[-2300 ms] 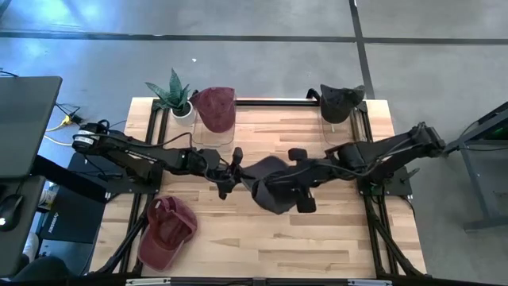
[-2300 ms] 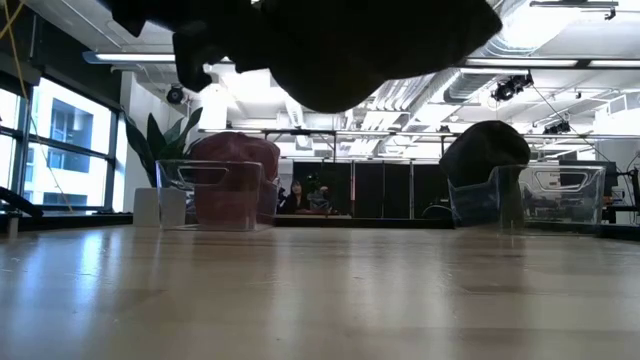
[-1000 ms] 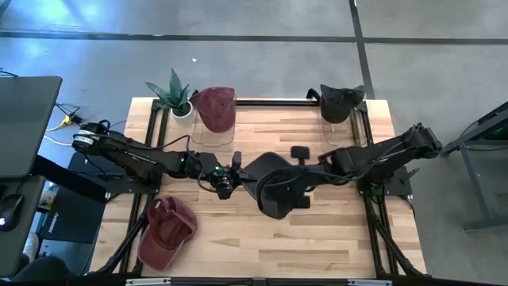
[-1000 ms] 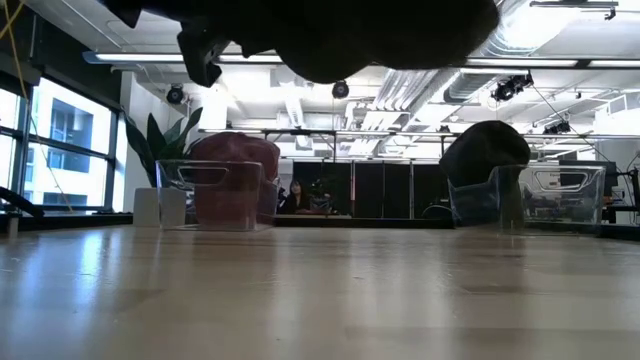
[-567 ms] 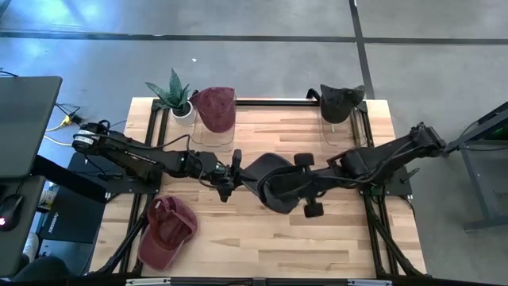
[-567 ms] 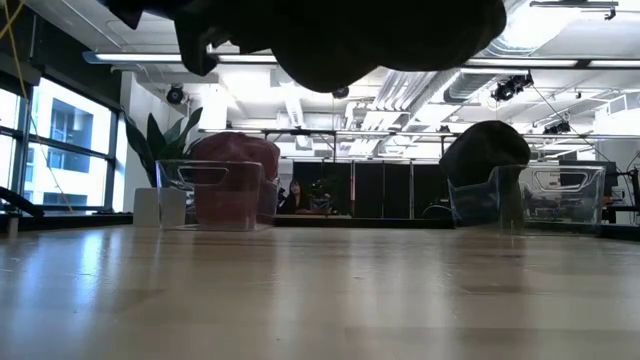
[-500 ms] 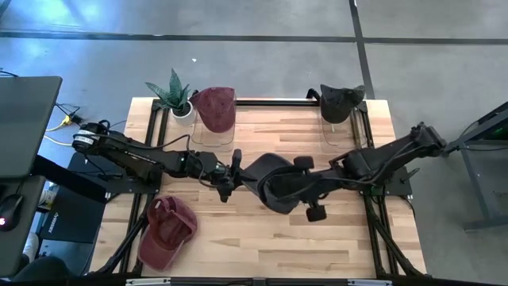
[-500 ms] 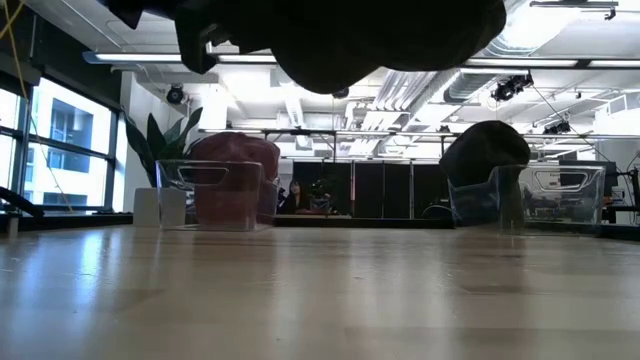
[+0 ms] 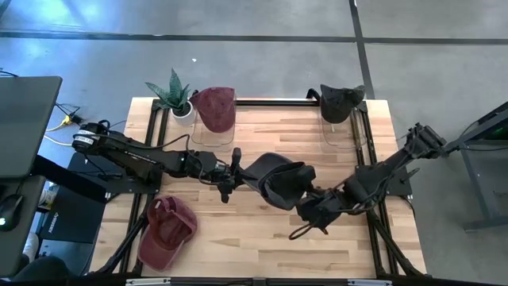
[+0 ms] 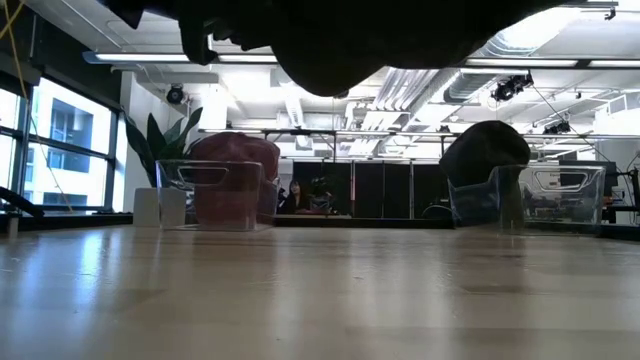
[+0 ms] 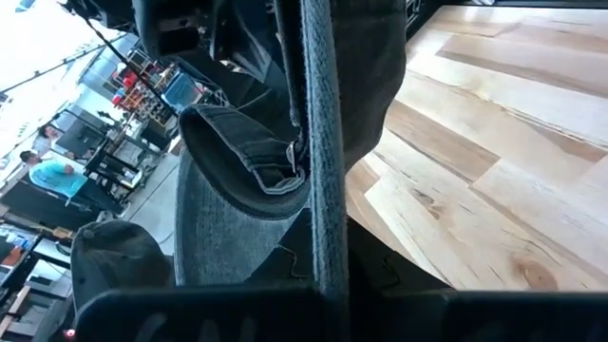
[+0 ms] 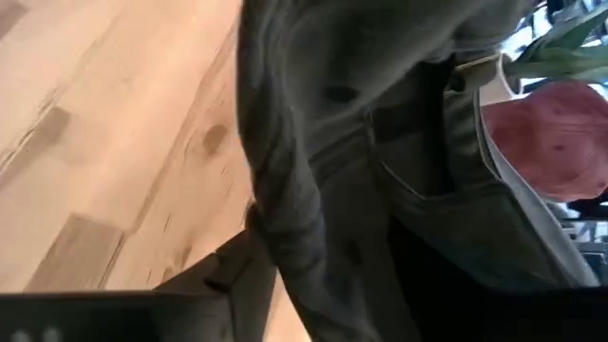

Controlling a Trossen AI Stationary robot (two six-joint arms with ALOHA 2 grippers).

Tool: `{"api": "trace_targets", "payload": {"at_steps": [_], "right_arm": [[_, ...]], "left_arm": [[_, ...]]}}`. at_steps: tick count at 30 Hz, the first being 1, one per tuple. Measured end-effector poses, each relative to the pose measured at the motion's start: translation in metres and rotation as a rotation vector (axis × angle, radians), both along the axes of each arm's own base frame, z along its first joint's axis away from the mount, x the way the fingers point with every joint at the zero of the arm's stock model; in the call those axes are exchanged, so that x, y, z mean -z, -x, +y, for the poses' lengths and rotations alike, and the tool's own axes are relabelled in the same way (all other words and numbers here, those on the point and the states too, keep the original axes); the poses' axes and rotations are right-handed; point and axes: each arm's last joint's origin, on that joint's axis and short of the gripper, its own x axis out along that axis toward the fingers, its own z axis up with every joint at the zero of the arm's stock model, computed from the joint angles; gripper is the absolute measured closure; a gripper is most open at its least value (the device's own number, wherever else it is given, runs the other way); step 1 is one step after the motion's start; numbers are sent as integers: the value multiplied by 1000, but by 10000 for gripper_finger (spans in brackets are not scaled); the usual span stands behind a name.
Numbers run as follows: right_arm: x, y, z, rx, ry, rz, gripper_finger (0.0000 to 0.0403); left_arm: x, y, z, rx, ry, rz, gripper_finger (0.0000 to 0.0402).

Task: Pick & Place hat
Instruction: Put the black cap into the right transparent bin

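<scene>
A dark grey hat (image 9: 278, 181) hangs in the air over the middle of the table, showing as a dark shape (image 10: 340, 40) at the top of the low view. My left gripper (image 9: 236, 171) reaches in from the table's left and is shut on the hat's left edge. My right gripper (image 9: 306, 221) stands open just off the hat's near right side. In its wrist view the hat's grey cloth (image 12: 380, 142) fills most of the picture. My left gripper pinches a narrow edge of the hat (image 11: 320, 218) between its two fingers and comes at it level from the table's left. The edge stands on end in the hold. The hat is lifted clear of the table, its crown stretching away toward the right. Whether my right gripper still touches the hat cannot be told.
A maroon hat (image 9: 215, 107) sits on a clear bin (image 10: 215, 195) at the back left, beside a potted plant (image 9: 175, 95). Another dark hat (image 9: 340, 102) sits on a clear bin (image 10: 525, 195) at the back right. A second maroon hat (image 9: 167, 230) lies at the near left corner.
My right gripper has let go of the dark hat, turned, and drawn back toward the table's near right. The hat stays in the air in my left gripper, which has kept its place.
</scene>
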Motion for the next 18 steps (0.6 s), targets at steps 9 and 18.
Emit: {"api": "trace_targets", "payload": {"at_steps": [9, 18], "right_arm": [[-4, -9, -4, 35, -90, -56, 386], [-72, -5, -10, 0, -365, 50, 396]], "left_arm": [[-5, -1, 0, -14, 55, -48, 401], [2, 0, 1, -43, 111, 28, 320]]}}
